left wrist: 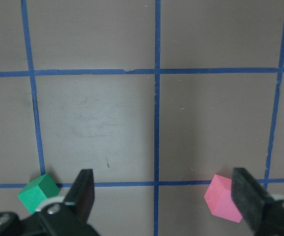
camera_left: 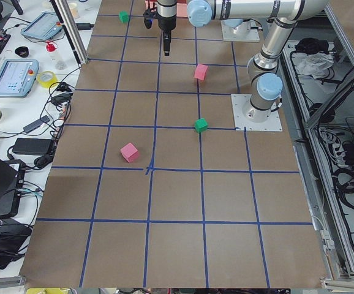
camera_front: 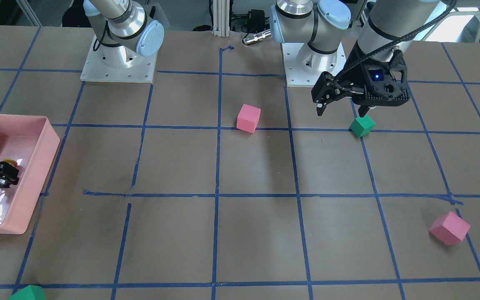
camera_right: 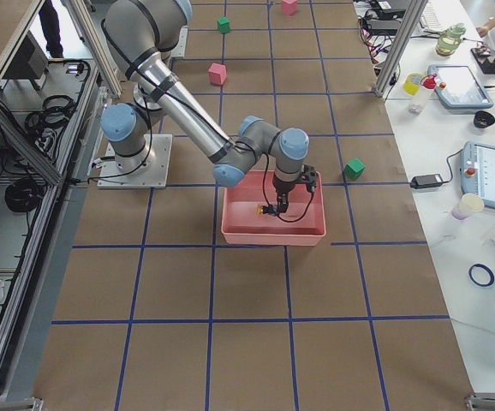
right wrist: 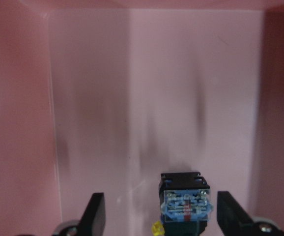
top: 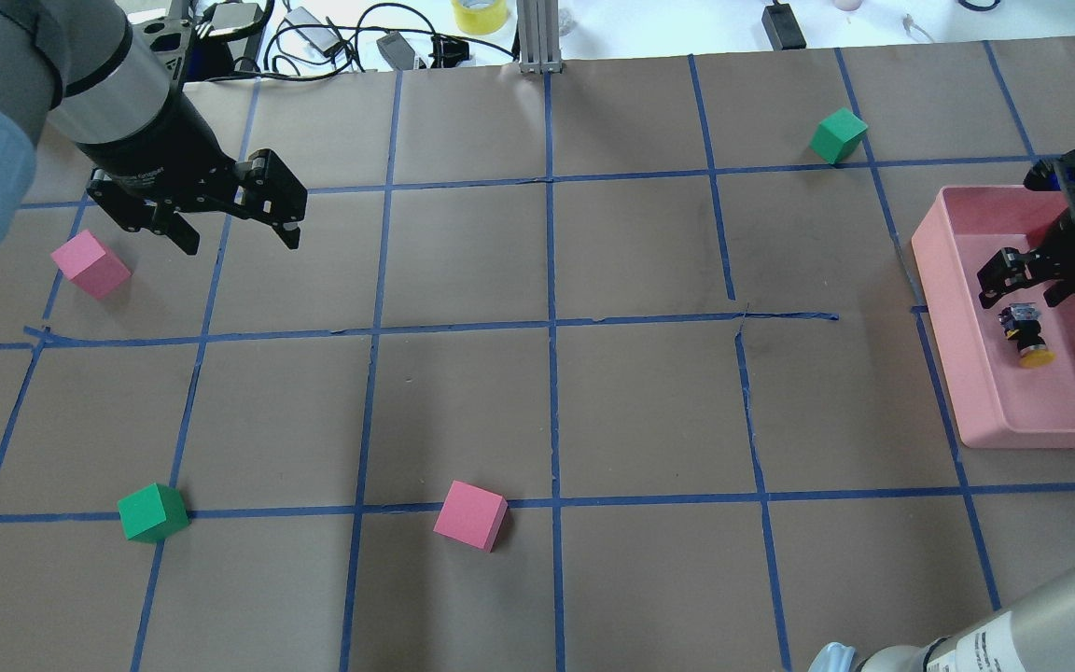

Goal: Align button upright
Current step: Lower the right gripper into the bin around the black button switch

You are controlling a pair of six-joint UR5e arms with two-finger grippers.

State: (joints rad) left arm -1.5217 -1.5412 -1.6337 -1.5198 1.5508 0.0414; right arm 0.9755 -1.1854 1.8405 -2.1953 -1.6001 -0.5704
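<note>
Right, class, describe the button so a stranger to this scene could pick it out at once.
Find the pink tray on the robot's right side. Lying on its side inside is the button: the tray's only object, black-bodied, yellow-capped and smaller than the foam cubes outside it.

Right wrist view: the button point(right wrist: 185, 204) is cut off by the lower edge, and its cap shows only as a yellow sliver. Front-facing view: the right gripper point(camera_front: 11, 174) covers the button's middle, and the pink tray point(camera_front: 36, 175) runs off the left edge. Exterior right view: the button is too small to judge its tilt.
</note>
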